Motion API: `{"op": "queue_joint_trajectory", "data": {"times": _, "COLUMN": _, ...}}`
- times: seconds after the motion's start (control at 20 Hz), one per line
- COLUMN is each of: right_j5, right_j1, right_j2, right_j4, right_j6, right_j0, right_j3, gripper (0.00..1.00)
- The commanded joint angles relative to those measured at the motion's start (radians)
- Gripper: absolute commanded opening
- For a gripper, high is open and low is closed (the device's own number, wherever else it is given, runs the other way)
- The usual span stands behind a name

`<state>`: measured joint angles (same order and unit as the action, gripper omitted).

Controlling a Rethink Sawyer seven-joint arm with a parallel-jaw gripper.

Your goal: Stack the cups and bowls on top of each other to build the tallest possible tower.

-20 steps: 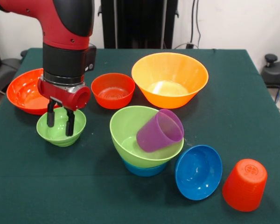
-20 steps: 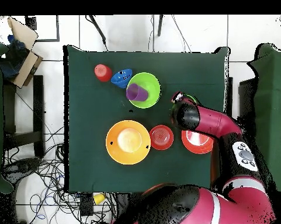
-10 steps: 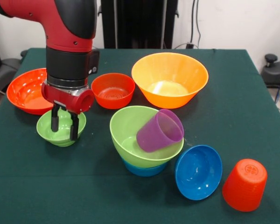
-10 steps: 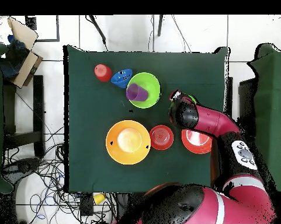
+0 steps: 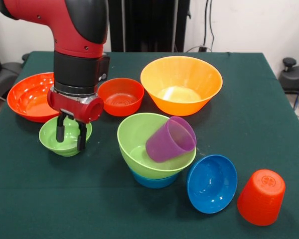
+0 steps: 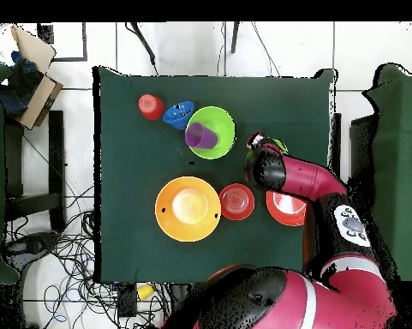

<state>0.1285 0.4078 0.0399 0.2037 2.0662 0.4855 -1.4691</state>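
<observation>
Green cloth covers the tabletop [image 5: 269, 99], with glossy round plastic bowls scattered over it. The gripper [image 5: 71, 135] has its black fingers [image 5: 81, 140] apart, straddling the near rim of the small green bowl [image 5: 65, 136]. The tower [image 5: 155, 149] is a big green bowl nested on a light blue one, with the tapered purple cup [image 5: 171, 139] lying tilted inside, mouth up and to the right.

green tablecloth [image 5: 269, 114] | cardboard box [image 6: 25, 53] | floor cables [image 6: 63, 248] | black chair [image 5: 295, 74]
</observation>
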Motion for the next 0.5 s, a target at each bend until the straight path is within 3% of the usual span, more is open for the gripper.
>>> {"op": "queue_joint_trajectory", "data": {"times": 0.05, "right_j5": -0.031, "right_j1": -0.090, "right_j2": 0.009, "right_j4": -0.019, "right_j6": 0.136, "right_j0": -0.036, "right_j3": -0.029, "gripper": 1.00}}
{"op": "queue_joint_trajectory", "data": {"times": 0.5, "right_j5": -0.102, "right_j1": -0.135, "right_j2": -0.060, "right_j4": -0.044, "right_j6": 0.178, "right_j0": -0.085, "right_j3": -0.030, "gripper": 1.00}}
